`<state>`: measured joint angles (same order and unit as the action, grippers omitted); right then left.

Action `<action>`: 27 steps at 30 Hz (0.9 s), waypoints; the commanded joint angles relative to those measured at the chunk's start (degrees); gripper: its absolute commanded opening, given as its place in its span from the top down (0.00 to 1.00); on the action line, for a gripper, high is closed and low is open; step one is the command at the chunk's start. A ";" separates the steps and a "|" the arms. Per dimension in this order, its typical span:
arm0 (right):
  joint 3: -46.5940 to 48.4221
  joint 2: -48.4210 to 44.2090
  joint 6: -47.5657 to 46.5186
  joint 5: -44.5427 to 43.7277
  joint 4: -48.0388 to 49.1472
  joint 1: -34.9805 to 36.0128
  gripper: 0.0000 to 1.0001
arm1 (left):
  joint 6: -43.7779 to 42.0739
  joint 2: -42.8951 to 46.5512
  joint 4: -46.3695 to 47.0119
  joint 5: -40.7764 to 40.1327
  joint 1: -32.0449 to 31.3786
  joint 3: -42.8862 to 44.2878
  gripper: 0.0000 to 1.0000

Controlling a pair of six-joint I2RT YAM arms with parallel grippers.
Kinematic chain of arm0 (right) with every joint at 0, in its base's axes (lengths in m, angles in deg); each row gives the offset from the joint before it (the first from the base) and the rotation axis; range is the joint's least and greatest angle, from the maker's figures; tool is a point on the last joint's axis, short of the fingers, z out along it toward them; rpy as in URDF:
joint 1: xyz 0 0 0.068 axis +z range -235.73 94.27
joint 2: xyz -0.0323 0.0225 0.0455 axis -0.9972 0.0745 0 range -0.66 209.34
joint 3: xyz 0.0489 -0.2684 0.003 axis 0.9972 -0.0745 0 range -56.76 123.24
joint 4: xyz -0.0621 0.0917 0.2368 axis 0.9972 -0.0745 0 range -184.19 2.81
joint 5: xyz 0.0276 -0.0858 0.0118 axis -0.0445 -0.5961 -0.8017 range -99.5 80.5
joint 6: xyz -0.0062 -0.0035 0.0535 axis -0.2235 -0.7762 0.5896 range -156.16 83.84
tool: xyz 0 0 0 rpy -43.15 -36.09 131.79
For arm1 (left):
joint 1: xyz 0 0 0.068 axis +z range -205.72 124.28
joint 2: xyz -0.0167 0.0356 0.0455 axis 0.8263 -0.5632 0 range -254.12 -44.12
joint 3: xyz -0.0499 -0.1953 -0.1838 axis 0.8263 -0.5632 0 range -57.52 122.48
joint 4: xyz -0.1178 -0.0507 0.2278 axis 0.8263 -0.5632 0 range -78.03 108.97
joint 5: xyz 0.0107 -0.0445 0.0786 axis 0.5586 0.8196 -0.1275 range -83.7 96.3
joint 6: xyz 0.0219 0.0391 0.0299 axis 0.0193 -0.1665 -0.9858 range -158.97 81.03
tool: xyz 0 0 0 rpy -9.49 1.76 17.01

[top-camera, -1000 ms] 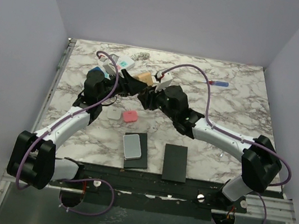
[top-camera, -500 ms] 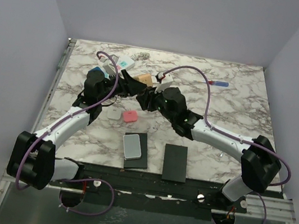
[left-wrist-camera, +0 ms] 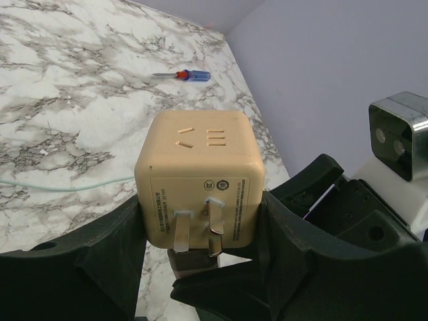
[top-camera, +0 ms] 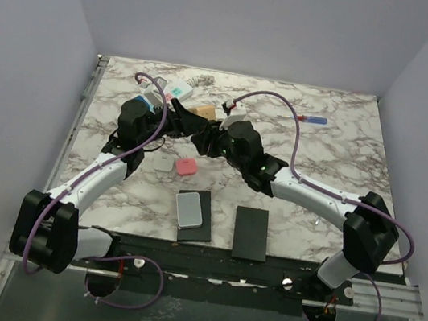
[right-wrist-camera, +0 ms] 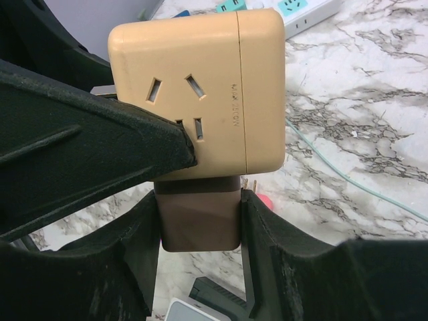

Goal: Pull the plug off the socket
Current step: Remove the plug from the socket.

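Glossy tan cube socket (left-wrist-camera: 200,150) with matte brown plug (right-wrist-camera: 199,214).
Clenched: left pincer (left-wrist-camera: 202,221) on the rounded cube, right pincer (right-wrist-camera: 199,234) on the plug; its fine print is unreadable.

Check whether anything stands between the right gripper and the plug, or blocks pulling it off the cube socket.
Nothing visible does. The right gripper is shut on the brown plug, which sits in the tan cube socket held by the left gripper. The left gripper's finger lies beside the plug, not across it.
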<state>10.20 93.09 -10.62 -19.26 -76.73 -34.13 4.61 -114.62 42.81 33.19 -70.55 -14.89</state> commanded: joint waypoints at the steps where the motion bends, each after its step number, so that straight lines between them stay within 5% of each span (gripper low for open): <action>1: -1.40 -0.24 1.07 -5.57 -3.23 0.09 0.99 | -2.08 1.95 3.59 -4.09 1.84 0.68 1.00; 19: -8.28 -3.89 -15.65 -7.64 6.18 -1.73 0.99 | -2.09 1.00 3.59 -2.65 1.96 1.16 1.00; 27: -8.21 -3.37 -15.58 -6.68 5.49 -1.85 0.99 | -1.92 1.13 3.59 -3.18 2.00 0.90 1.00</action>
<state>3.57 90.82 -24.21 -20.81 -67.18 -33.78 4.65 -114.62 42.98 35.29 -70.73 -14.89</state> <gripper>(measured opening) 0.472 0.614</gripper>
